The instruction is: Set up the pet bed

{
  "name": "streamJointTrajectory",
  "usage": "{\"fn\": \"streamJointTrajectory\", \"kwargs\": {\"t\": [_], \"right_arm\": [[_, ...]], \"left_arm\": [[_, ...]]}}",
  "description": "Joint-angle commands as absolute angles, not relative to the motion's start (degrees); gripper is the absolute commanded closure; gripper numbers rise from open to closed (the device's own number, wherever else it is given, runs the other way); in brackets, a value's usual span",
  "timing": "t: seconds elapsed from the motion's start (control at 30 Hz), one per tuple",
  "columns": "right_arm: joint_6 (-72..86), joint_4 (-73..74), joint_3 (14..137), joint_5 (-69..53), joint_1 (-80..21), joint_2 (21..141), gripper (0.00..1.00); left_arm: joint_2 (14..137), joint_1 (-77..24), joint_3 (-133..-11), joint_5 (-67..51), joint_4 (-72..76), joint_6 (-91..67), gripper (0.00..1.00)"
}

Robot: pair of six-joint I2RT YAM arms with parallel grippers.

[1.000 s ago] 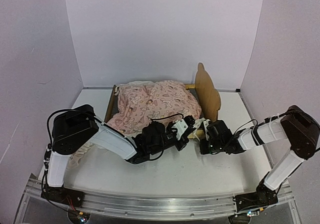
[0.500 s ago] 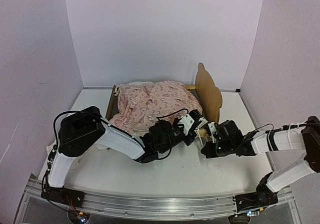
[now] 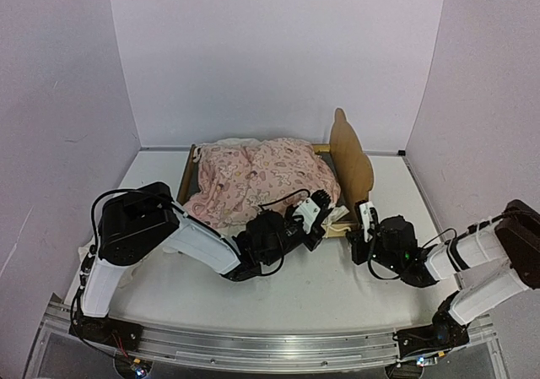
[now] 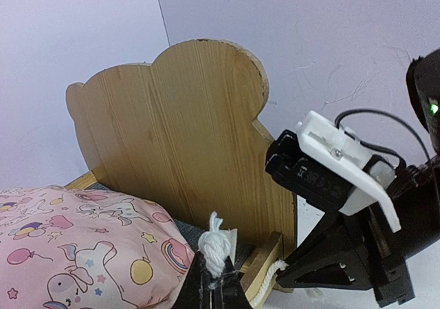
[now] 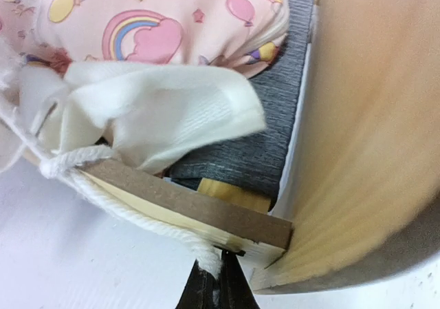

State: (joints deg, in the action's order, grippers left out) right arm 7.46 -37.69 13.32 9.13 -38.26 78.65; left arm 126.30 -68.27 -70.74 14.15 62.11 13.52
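The pet bed [image 3: 340, 224] stands at the back middle of the table, its wavy wooden headboard [image 3: 351, 154] upright at the right end. A pink patterned blanket [image 3: 261, 175] lies heaped over it. My left gripper [image 4: 214, 283] is shut on a knot of white cord [image 4: 215, 248] just above the near side rail [image 4: 267, 262], beside the headboard [image 4: 179, 137]. My right gripper [image 5: 214, 281] is shut on the other end of that white cord [image 5: 137, 216], which runs along the rail's [image 5: 185, 200] outside. The grey mattress pad [image 5: 265, 140] shows under a white ruffle [image 5: 158, 109].
Lilac walls close in the table on three sides. Both arms reach in low across the near half of the table, and their grippers [image 3: 327, 203] [image 3: 364, 215] meet at the bed's near right corner. An aluminium rail [image 3: 270, 345] runs along the front edge.
My right gripper has risen a little, staying at the bed corner. The left gripper has shifted only slightly and still holds the cord knot.
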Motion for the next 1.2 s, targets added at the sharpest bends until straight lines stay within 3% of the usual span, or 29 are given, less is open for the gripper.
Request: {"fn": "streamJointTrajectory", "kwargs": {"t": [0.0,0.17,0.37,0.63,0.8,0.9,1.17], "right_arm": [[15.19,-61.22,10.54,20.99,-38.06,81.16,1.0],[30.26,-58.41,4.58,33.26,-38.06,77.99,1.0],[46.83,-38.24,5.73,42.27,-37.74,77.06,1.0],[52.04,-34.94,8.53,30.86,-29.36,82.95,1.0],[49.53,-35.96,11.07,25.97,-26.11,84.56,1.0],[45.83,-36.72,13.29,24.35,-25.97,86.24,1.0],[42.43,-37.74,14.28,23.26,-25.84,85.14,1.0]], "left_arm": [[121.82,-68.48,-74.09,16.36,76.73,15.65,1.0],[123.46,-68.15,-77.49,18.29,76.72,18.89,1.0],[123.95,-67.26,-78.78,22.0,76.73,19.31,1.0],[118.08,-66.62,-71.45,23.13,76.64,17.97,1.0],[112.39,-67.51,-60.44,3.87,76.36,10.17,1.0],[112.13,-69.25,-56.19,-1.6,74.57,7.38,1.0],[118.4,-70.63,-52.82,4.69,70.03,4.01,1.0]]}}
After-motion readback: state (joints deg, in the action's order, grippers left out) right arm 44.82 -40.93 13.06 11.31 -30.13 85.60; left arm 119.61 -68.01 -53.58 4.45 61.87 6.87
